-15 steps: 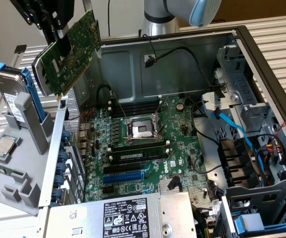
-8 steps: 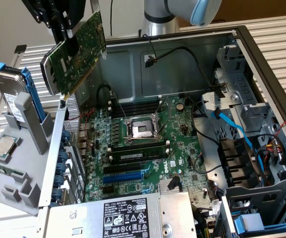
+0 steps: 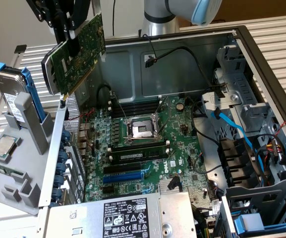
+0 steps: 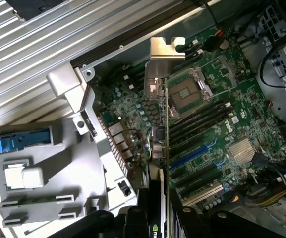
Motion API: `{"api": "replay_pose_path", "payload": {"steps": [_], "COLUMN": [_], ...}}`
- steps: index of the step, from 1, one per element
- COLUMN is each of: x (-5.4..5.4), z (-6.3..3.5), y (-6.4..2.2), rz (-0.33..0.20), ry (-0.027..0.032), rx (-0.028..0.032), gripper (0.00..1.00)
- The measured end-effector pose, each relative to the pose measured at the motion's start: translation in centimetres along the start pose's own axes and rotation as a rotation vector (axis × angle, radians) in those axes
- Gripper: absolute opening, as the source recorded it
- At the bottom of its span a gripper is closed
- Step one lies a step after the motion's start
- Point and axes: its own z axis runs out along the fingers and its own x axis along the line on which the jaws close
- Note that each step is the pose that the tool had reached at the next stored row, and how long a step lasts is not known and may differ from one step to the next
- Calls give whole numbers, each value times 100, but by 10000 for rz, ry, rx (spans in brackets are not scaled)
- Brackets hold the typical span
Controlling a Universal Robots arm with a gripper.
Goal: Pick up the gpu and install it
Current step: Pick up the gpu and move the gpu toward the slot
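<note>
Although my gripper (image 3: 69, 30) was clamped on the gpu (image 3: 78, 54), upper left, pickup complete, it hung apart from the motherboard (image 3: 182, 144), not installed.

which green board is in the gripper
The gpu, the small card held up in the gripper; the big motherboard lies flat in the case.

There was the gripper (image 3: 69, 34), matte black all over, with blocky plates and brackets stacked behind it. Its fingers (image 4: 143, 208) were black as well, flat-sided bars set in glossy, rounded housings. Further back from the gripper, the arm (image 3: 157, 20) was a smooth silver-grey tube ringed by a dark band, and it was capped by a pale blue, rounded joint cover (image 3: 204, 12).
</note>
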Motion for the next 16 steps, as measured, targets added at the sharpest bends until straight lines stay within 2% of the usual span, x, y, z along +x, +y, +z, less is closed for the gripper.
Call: {"api": "replay_pose_path", "payload": {"steps": [2, 4, 7, 16], "x": [-40, -93, -202, -555], "z": [0, 0, -2, -19], "y": [22, 51, 112, 306], "rz": [-4, -7, -8, -9], "ry": [89, 134, 154, 178], "rx": [61, 86, 95, 71], "gripper": [27, 27, 27, 27]}}
